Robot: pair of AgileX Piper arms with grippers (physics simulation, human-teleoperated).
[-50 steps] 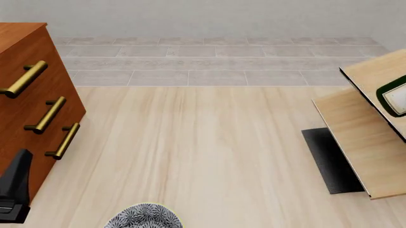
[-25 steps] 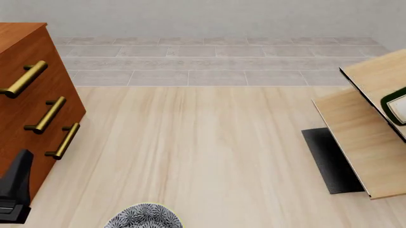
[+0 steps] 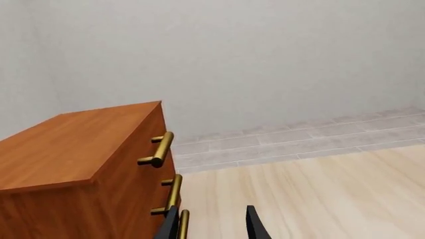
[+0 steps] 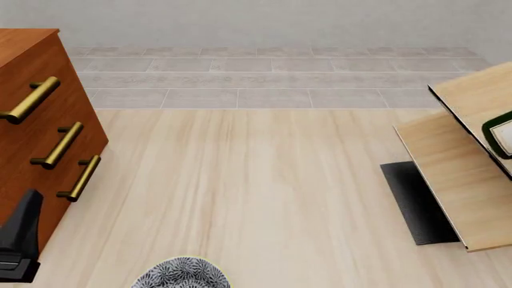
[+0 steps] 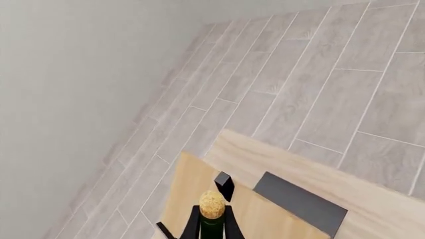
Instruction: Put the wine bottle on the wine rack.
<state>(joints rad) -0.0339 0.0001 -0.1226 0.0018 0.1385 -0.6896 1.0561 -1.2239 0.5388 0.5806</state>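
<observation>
Wine bottle (image 4: 499, 133) shows at the right edge of the front view as a sliver of dark green glass with its white label, lying against the upper slanted panel of the wine rack (image 4: 456, 174). The right wrist view looks down the neck to the tan cork top (image 5: 212, 204), with the right gripper (image 5: 212, 228) at the bottom of that picture; its dark fingers (image 5: 192, 225) sit close on both sides of the neck, though whether they press the glass cannot be told. The rack stands at the tabletop's right edge, with pale wood panels above a black base (image 4: 416, 201).

Across the tabletop (image 4: 240, 192), at the left edge, stands a reddish-brown cabinet (image 4: 36, 138) with brass handles (image 4: 57, 145). The left gripper (image 3: 211, 226) is at the near left corner, just beside the cabinet's front, its two fingers (image 3: 255, 225) spread apart and holding nothing. A patterned bowl (image 4: 182, 275) peeks in at the near edge.
</observation>
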